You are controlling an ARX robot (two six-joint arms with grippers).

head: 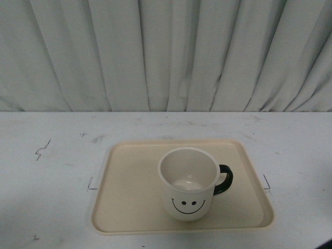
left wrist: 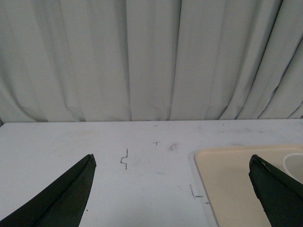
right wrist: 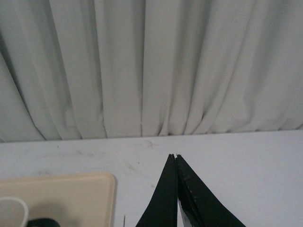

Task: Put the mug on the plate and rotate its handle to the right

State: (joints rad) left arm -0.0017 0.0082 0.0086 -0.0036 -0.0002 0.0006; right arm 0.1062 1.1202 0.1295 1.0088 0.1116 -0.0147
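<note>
The cream-white mug (head: 188,184) stands upright on the beige plate (head: 129,176), its smiley face toward the camera. Its black handle (head: 224,179) sticks out to the right. Only a bit of my right gripper shows in the front view. In the left wrist view my left gripper (left wrist: 173,161) is open over the bare table, with the plate's corner (left wrist: 227,175) by one fingertip and a sliver of the mug's rim (left wrist: 294,165) at the frame's edge. My right gripper (right wrist: 175,156) is shut with nothing between its fingers, off the plate (right wrist: 71,198); the mug's rim (right wrist: 12,210) and handle (right wrist: 42,222) show at the corner.
A white table (head: 52,155) with small pen marks (head: 41,149) holds the plate. Pale curtains (head: 166,52) hang along its far edge. Corner marks (head: 91,185) flank the plate on both sides.
</note>
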